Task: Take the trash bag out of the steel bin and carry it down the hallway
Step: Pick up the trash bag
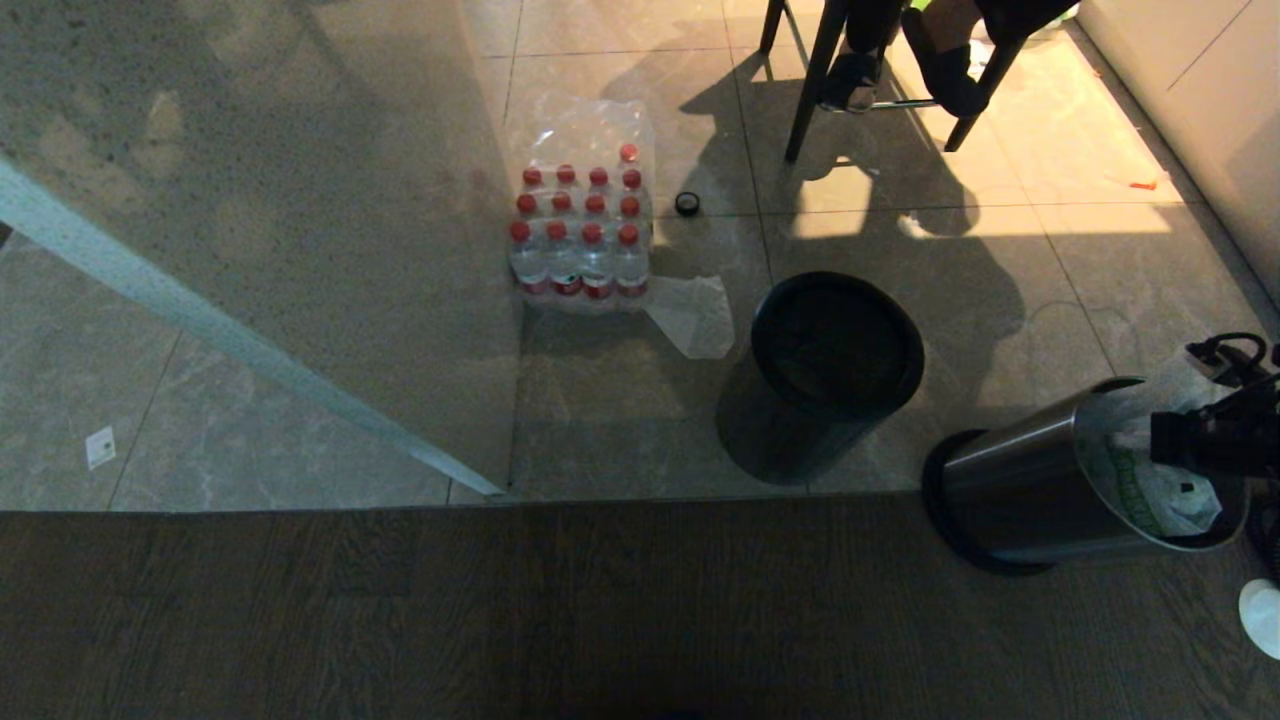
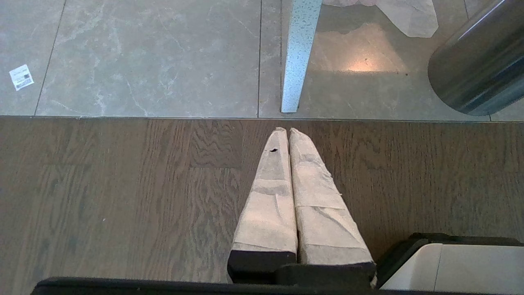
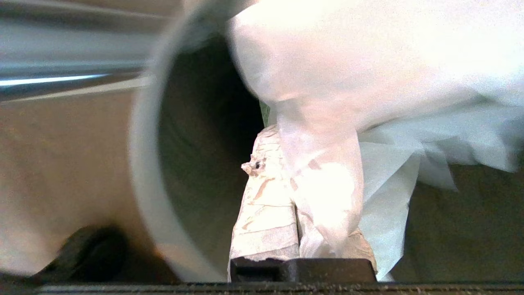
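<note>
- The steel bin [image 1: 1040, 490] stands upright at the right of the head view, on the dark wood floor [image 1: 400, 620], with its black base ring toward the middle of the scene and its open mouth toward the right edge.
- The trash bag [image 1: 1150, 485], thin white film with some green print, sits bunched in the mouth of the bin and spills slightly past the rim.
- The right pincer [image 3: 294, 164] is at the bin's mouth; its tape-wrapped fingers [image 3: 266, 213] are closed together with a fold of the bag's film pinched between them and draped over one finger.
- In the head view only the dark body of the right arm [image 1: 1215, 425] shows, reaching in from the right edge onto the bag.
- The left pincer [image 2: 286, 135] hangs over the wood floor near the seam with the tiles, its two wrapped fingers pressed shut with nothing between them.
- A second, dark round bin [image 1: 825, 370] stands upright on the beige tiles [image 1: 300, 440], well apart from the steel one.
- A pack of red-capped bottles [image 1: 580, 235] in clear wrap stands on the tiles beyond it, with a loose sheet of clear plastic [image 1: 695, 315] just beside the pack.
- A small black ring [image 1: 687, 203] lies near the pack.
- Chair legs [image 1: 810, 80] show at the top, with a person's foot in a dark shoe [image 1: 950, 65].
</note>
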